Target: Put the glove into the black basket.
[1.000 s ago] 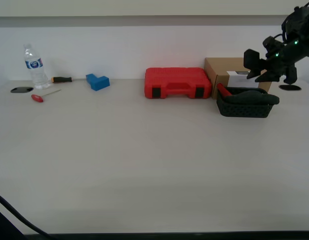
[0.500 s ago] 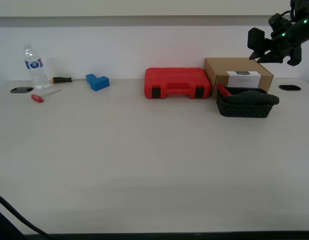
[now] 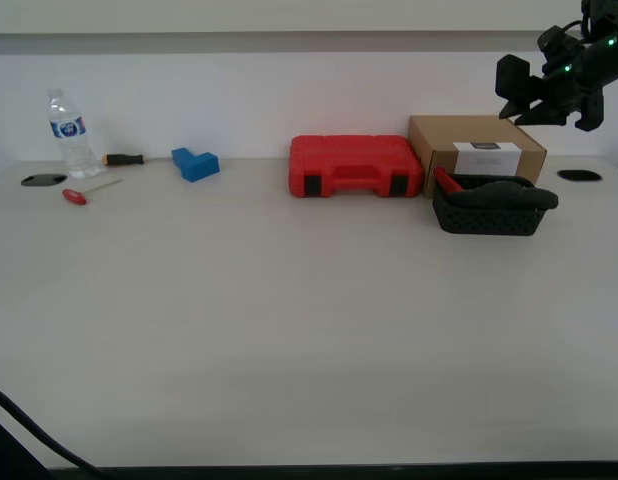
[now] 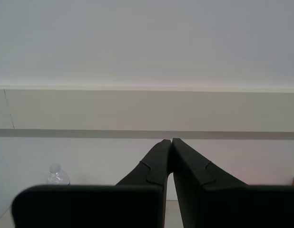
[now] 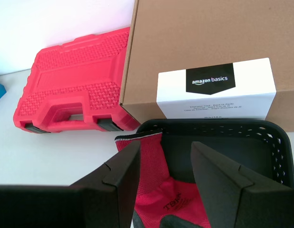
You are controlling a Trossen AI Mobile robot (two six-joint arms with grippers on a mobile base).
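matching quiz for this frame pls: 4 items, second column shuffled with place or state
Items:
1. glove
2. tool case
3. box
4. first claw

Places/states:
A. behind the basket, white label facing out
B. open, above the basket
C. in the basket, red cuff over the rim
D. closed, on the table, to the exterior view's left of the box

Pairs: 1-C, 2-D, 3-A, 4-B
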